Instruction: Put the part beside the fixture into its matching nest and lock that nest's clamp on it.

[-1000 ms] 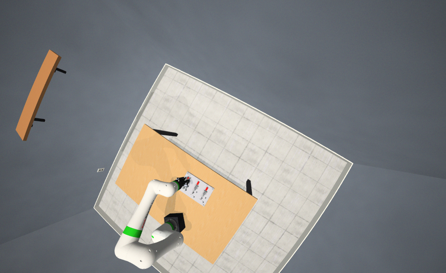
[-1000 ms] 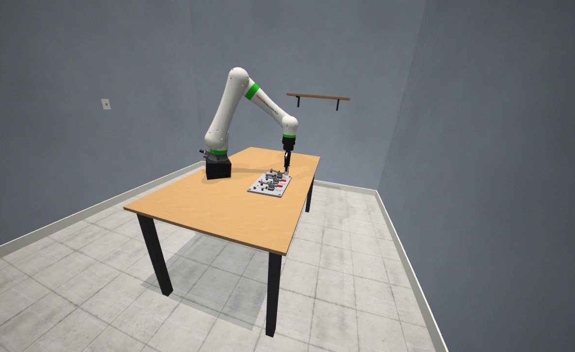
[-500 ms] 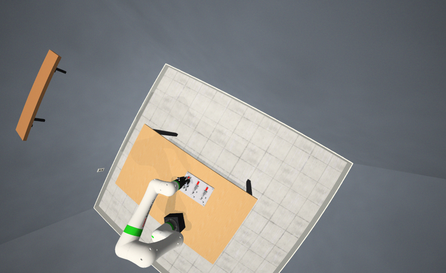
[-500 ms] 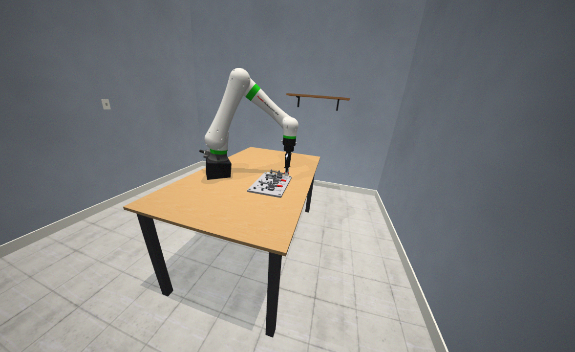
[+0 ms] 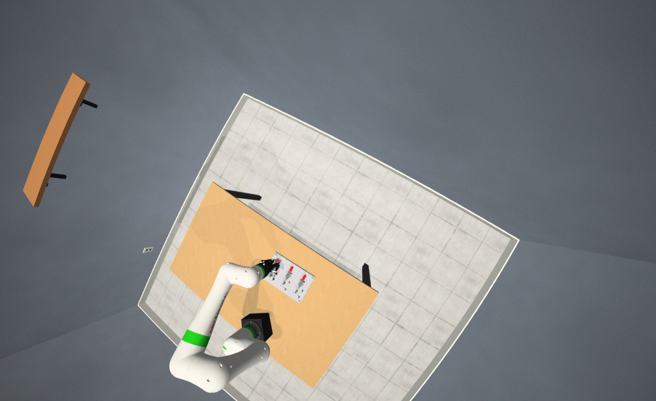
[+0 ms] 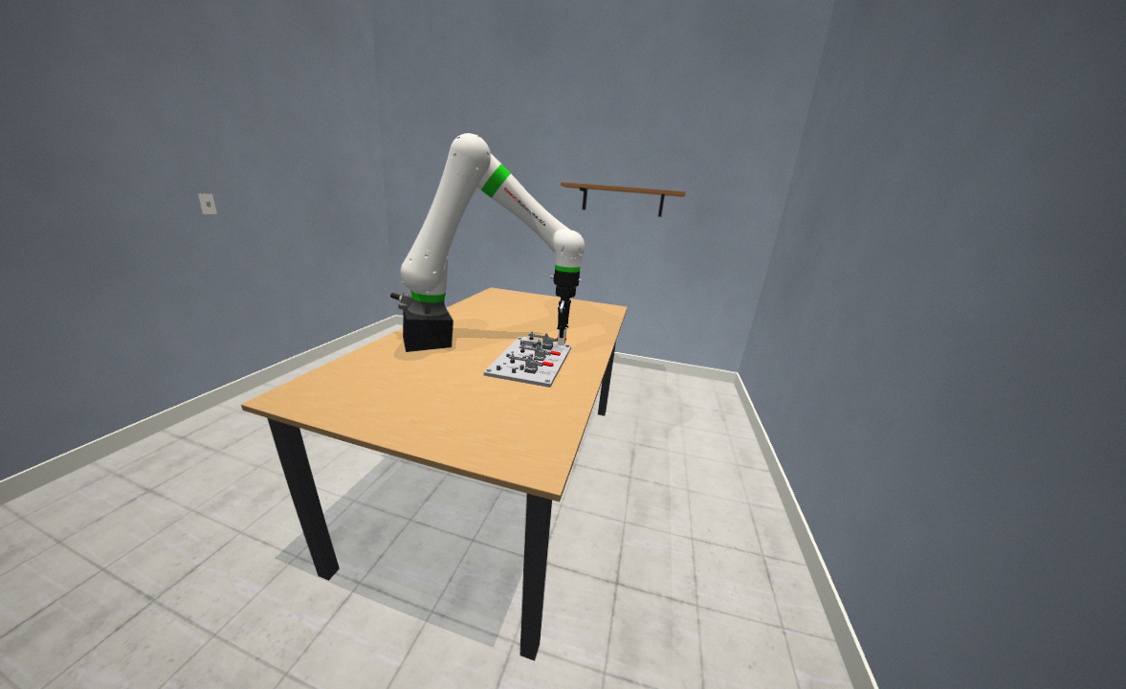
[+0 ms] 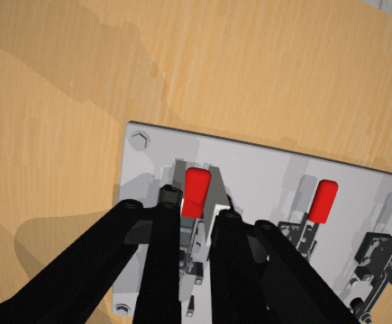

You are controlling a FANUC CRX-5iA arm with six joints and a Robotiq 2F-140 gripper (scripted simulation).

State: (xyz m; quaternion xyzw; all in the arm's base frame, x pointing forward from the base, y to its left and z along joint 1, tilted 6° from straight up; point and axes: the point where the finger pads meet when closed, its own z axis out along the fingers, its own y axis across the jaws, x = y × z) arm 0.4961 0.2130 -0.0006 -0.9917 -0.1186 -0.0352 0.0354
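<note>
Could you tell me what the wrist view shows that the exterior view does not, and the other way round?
Only the wrist view shows the gripper shut on the end clamp's red handle, with a hex bolt at the fixture plate's corner. Only the exterior view shows the whole arm, its black base, the table's legs and the wall shelf. Both show the plate, red clamp handles and the wooden table top.
</note>
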